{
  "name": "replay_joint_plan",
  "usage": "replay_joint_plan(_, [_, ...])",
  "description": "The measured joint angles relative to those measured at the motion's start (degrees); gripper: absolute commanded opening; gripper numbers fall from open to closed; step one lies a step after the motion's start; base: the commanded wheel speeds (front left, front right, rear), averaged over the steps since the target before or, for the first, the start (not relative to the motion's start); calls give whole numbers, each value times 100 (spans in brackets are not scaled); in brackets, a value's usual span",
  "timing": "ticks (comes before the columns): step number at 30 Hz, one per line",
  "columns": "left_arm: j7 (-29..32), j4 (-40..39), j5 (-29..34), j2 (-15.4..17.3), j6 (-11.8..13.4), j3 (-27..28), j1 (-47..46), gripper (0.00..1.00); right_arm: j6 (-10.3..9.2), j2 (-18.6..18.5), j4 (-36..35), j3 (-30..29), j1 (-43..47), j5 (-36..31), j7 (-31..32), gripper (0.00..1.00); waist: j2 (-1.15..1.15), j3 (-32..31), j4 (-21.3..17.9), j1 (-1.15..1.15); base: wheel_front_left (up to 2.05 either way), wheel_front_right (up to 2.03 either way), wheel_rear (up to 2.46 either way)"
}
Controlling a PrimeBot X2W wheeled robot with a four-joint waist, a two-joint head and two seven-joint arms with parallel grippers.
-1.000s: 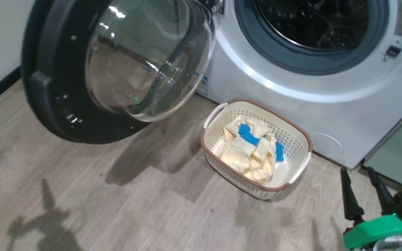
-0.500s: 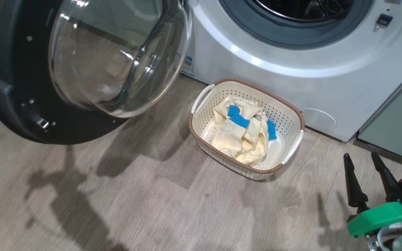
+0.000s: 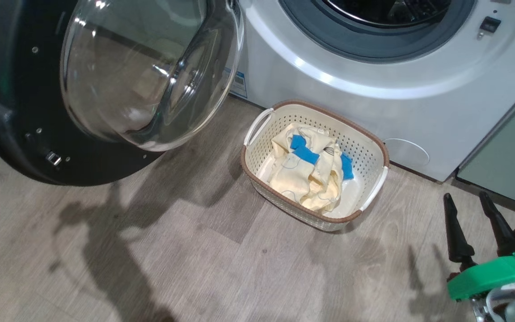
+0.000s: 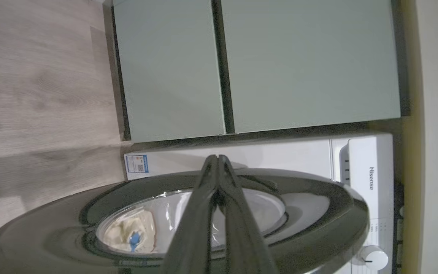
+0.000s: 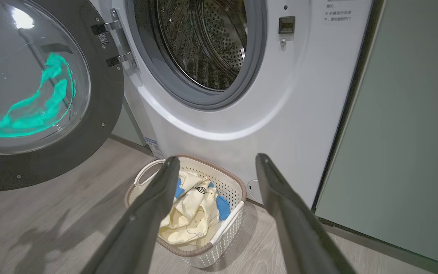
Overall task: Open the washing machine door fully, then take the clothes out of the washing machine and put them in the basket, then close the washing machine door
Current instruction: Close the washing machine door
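The left gripper [image 4: 217, 158], fingers pressed together on nothing, points across the outer face of the open washing machine door [image 4: 318, 213]. The right gripper [image 3: 465, 197] gapes empty. Ahead-left of it, the basket [image 3: 365, 156] holding the clothes [image 3: 304, 179] lies lengthwise along the washing machine [image 3: 311, 96].

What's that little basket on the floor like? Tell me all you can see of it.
The basket is a small rounded-rectangle tub of cream plastic. It has perforated sides, a brown rim and a white handle on two opposite sides. It stands upright on the wood-look floor, close in front of the white washing machine; whether they touch is unclear. Crumpled cream-yellow clothes with blue patches lie inside it.
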Motion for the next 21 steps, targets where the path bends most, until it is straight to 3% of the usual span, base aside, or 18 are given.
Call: replay_joint_plan(21, [754, 216, 93, -502, -350, -410, -11, 0, 0, 138, 48, -68, 86, 0, 0, 100, 0, -408, -81, 0, 0, 0, 0])
